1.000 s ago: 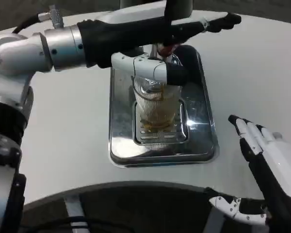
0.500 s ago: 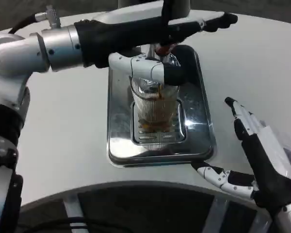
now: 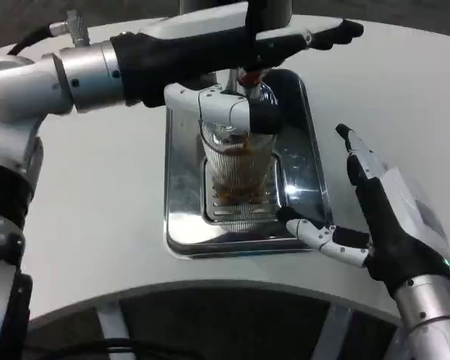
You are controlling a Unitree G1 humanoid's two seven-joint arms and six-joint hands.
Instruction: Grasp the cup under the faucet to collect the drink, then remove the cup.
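A ribbed clear cup [image 3: 238,169] stands upright on the slotted grate [image 3: 240,206] of a shiny metal tray [image 3: 181,225], which sits on the white desk [image 3: 105,195]. The cup holds brown drink in its lower part. The left arm reaches across from the picture's left, and the left hand [image 3: 236,82] is over the top of the cup: the white and black thumb stretches out above the cup on the near side, while other dark fingers stretch past it toward the far right, with the faucet [image 3: 249,73] just showing between them above the cup's mouth. The hand is open above the cup's rim and holds nothing. The right hand [image 3: 382,217] hovers at the tray's right side, holding nothing, its fingers spread: the long ones point up and away along the tray's right edge, and the thumb [image 3: 322,236] reaches left over the tray's near right corner, close to the grate but apart from the cup.
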